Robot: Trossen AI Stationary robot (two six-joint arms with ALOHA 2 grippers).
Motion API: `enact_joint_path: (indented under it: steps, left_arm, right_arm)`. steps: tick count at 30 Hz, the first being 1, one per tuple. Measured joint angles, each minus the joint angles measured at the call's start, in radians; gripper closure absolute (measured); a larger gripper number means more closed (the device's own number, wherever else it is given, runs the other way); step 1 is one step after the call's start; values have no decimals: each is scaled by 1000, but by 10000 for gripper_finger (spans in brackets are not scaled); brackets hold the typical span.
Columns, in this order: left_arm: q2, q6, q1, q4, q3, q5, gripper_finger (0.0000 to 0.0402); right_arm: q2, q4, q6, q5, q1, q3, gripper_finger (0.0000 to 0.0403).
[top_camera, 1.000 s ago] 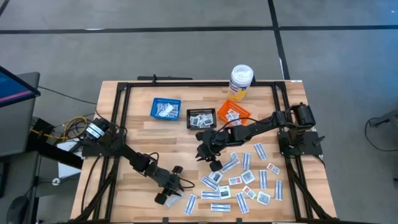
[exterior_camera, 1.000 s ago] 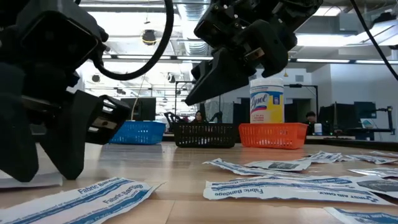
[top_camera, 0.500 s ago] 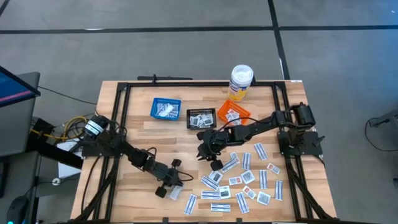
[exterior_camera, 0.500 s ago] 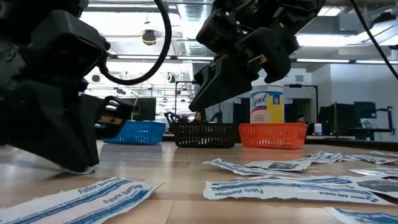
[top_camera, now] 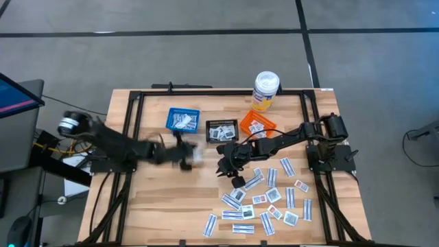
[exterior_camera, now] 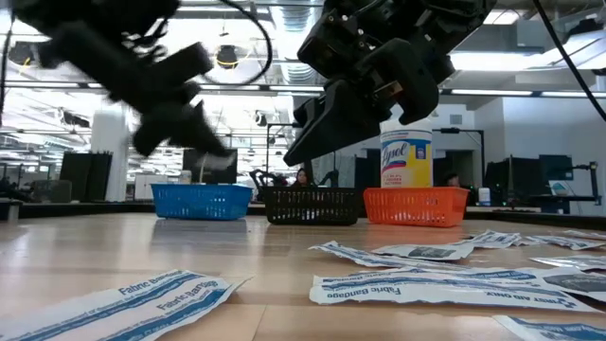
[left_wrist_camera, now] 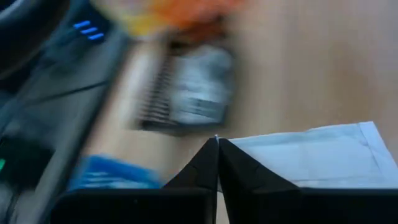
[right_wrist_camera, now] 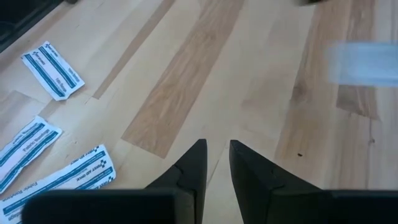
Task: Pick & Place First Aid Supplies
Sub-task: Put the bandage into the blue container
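Swung up and away from the near edge of the tabletop toward the far-left part since the earlier frame: left gripper (top_camera: pixel 186 154), now blurred with motion just short of the blue basket (top_camera: pixel 182 119). Pressed together on a flat white packet (left_wrist_camera: pixel 317 157), its fingers (left_wrist_camera: pixel 217 163) meeting at a point in the left wrist view with the packet's edge pinched between them. Raised clear of the wood, judging by the low view, where the gripper (exterior_camera: pixel 175 109) hangs above the basket line. Hovering over the middle of the tabletop, right gripper (top_camera: pixel 228 167), jaws slightly apart with nothing between them and bare wood beneath in its own wrist view (right_wrist_camera: pixel 213 163).

Partly done, by the look of it: white packets already lying in the blue basket, the black basket (top_camera: pixel 222 130) and the orange basket (top_camera: pixel 256 125) along the far edge. Much left: a wide scatter of first aid supplies (top_camera: pixel 267 197) across the near-right part of the tabletop (top_camera: pixel 151 202), narrow bandage strips and small squares alike. Next, probably, a drop of the held packet into one of the baskets, most likely the blue one, then back for another
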Motion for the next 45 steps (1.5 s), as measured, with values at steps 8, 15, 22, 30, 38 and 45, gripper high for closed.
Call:
enact_joint_path:
  steps: [8,15,22,30,38,45]
  left_arm:
    - [-143,-11,445,21,-58,36,388]
    - [-133,-81,604,16,-137,246,387]
    - [-133,-86,608,48,-142,206,352]
    - [-134,-107,608,67,-142,80,298]
    - [-134,-108,582,277,-142,350,290]
    - [-134,-112,555,440,-142,623,295]
  right_arm:
    - [0,7,1,0,0,0,340]
    - [0,4,1,0,0,0,340]
    - [0,4,28,0,1,0,340]
    - [0,59,85,0,1,0,340]
    - [0,22,89,3,54,0,335]
    - [35,-17,138,6,145,-1,296]
